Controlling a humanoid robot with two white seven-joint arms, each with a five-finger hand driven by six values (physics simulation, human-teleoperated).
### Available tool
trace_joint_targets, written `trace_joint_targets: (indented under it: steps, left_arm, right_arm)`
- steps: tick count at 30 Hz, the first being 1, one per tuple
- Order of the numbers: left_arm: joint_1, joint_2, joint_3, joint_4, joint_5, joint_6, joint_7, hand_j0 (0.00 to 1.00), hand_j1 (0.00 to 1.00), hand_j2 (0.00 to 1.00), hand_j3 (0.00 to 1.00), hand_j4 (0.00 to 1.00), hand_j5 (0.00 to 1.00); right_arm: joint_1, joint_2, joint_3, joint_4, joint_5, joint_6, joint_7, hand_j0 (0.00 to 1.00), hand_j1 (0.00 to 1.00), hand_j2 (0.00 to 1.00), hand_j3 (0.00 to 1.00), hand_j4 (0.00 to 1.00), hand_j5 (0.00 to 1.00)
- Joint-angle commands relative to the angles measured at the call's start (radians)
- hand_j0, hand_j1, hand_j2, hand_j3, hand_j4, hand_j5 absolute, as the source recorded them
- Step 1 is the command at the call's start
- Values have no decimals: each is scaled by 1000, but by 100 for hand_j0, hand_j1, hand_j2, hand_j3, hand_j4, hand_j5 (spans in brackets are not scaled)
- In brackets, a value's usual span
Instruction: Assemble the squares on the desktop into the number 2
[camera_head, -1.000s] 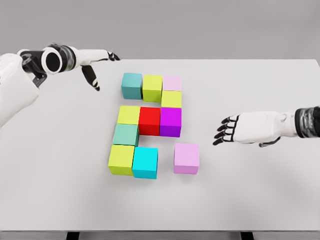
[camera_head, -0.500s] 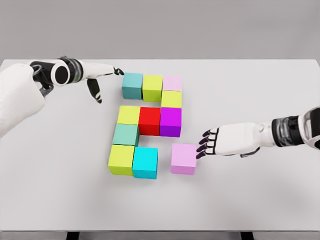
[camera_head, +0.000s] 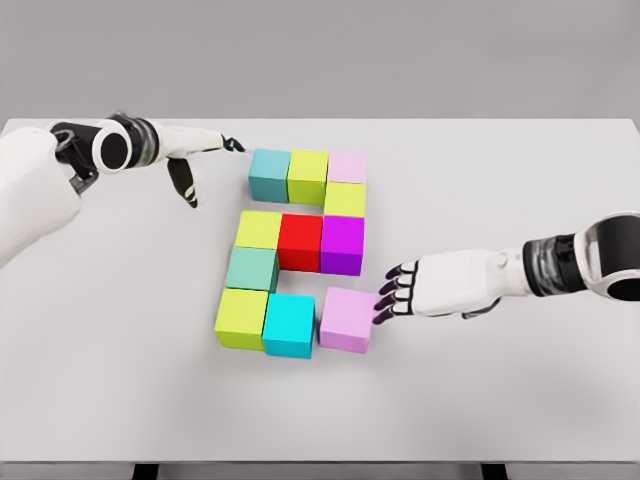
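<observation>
**A:** What is on the table (camera_head: 520, 400)?

**B:** A white table seen from above, with eleven coloured cubes near its middle. The top row reads teal cube (camera_head: 269, 171), yellow-green cube (camera_head: 307, 175), pale pink cube (camera_head: 346, 167). Just below the pale pink one sits another yellow-green cube (camera_head: 343, 199). The middle row is a yellow cube (camera_head: 258, 230), a red cube (camera_head: 299, 241) and a purple cube (camera_head: 341, 243), all touching. Below the yellow one is a sea-green cube (camera_head: 250, 268). The bottom row is a lime cube (camera_head: 241, 317) and a cyan cube (camera_head: 289, 324), touching.

**A:** And the eleventh?

**B:** A larger-looking pink cube (camera_head: 347, 319) lies just right of the cyan one, at the right end of the bottom row. It sits slightly skewed, and I cannot tell whether it touches the cyan cube.

**A:** Where are the arms?

**B:** The right robot hand (camera_head: 425, 287) reaches in from the right edge. Its dark fingertips (camera_head: 384, 303) rest against the pink cube's right side, fingers extended and gripping nothing. The left robot hand (camera_head: 195, 155) hangs over the table's upper left, near the teal cube but apart from it, fingers loosely spread, one pointing toward the cube, thumb hanging down. It holds nothing.
</observation>
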Motion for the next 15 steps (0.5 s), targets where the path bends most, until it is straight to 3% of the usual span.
trace_joint_targets:
  steps: [1,6,9,15]
  left_arm:
    - [0,15,2,-4,9,-3,0,100,100,100,100,100,100]
    - [0,30,8,-1,13,-17,0,100,100,100,100,100,100]
    - [-2,32,8,-1,24,-17,0,100,100,100,100,100,100]
    - [-2,34,8,-1,24,-17,0,100,100,100,100,100,100]
  right_arm:
    - [0,6,3,0,-5,2,0,100,100,100,100,100,100]
    - [-11,-7,-17,4,-9,2,0,100,100,100,100,100,100]
    - [-9,-34,-80,29,-23,2,0,100,100,100,100,100,100]
    - [6,32,-73,58,-45,2,0,100,100,100,100,100,100]
